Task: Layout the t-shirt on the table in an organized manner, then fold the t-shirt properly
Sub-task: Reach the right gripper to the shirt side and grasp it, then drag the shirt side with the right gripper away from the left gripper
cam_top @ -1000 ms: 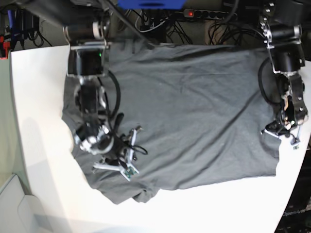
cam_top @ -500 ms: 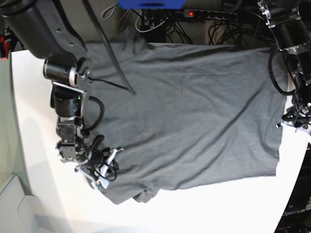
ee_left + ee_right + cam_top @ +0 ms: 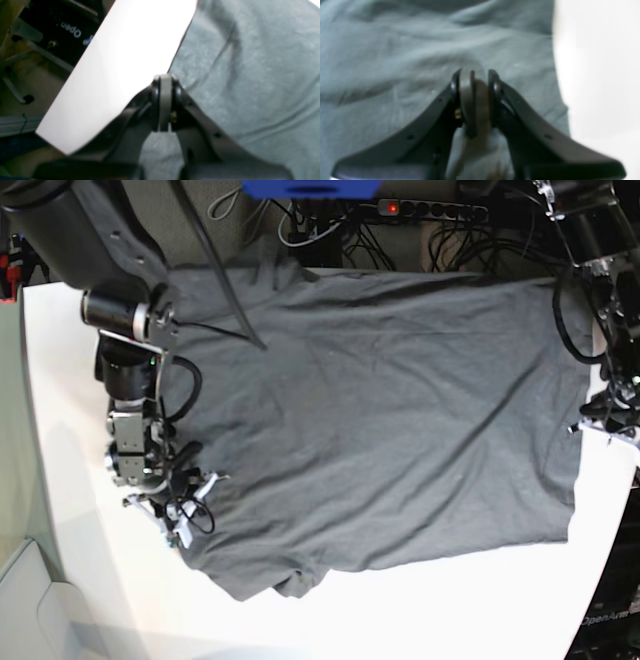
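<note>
Both pincers (image 3: 163, 102) (image 3: 473, 100) shut over t-shirt (image 3: 400, 420).

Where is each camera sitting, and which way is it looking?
Base: up high, looking down on the t-shirt spread on the table, both arms showing.
Left wrist: on the left arm, looking past the shut left gripper at the shirt's edge and bare table.
Right wrist: on the right arm, looking past the right gripper at shirt cloth.
All three show the shirt and table.
</note>
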`<state>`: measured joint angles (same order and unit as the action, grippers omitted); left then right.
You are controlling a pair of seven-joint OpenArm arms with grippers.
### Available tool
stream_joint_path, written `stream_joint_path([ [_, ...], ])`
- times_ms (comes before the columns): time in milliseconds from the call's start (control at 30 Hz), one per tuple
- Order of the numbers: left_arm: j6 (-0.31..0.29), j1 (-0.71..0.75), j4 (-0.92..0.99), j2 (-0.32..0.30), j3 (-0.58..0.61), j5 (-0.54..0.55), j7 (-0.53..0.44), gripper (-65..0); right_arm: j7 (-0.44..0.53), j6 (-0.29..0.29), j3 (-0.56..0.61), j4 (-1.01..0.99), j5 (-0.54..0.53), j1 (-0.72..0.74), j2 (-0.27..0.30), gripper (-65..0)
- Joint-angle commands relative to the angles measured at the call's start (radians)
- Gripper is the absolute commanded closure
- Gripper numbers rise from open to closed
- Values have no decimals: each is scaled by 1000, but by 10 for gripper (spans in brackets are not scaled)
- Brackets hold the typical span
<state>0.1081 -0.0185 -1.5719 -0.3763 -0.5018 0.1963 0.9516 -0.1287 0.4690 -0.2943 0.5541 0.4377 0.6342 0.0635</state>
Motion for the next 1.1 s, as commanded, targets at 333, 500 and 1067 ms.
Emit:
stream_joint_path([
  [333, 2, 30, -28, 13, -80, -13, -19, -4, 27, -143, 0, -159, -13, 82, 48, -118],
  [500, 2, 64, -68, 12, -80, -13, -24, -4, 28, -177, -38, -246, -13, 100, 74, -118],
  [1067, 2, 70, -114, 13, -80, -13, -18, -4, 28, -402, -65, -248, -13, 106, 151, -117],
])
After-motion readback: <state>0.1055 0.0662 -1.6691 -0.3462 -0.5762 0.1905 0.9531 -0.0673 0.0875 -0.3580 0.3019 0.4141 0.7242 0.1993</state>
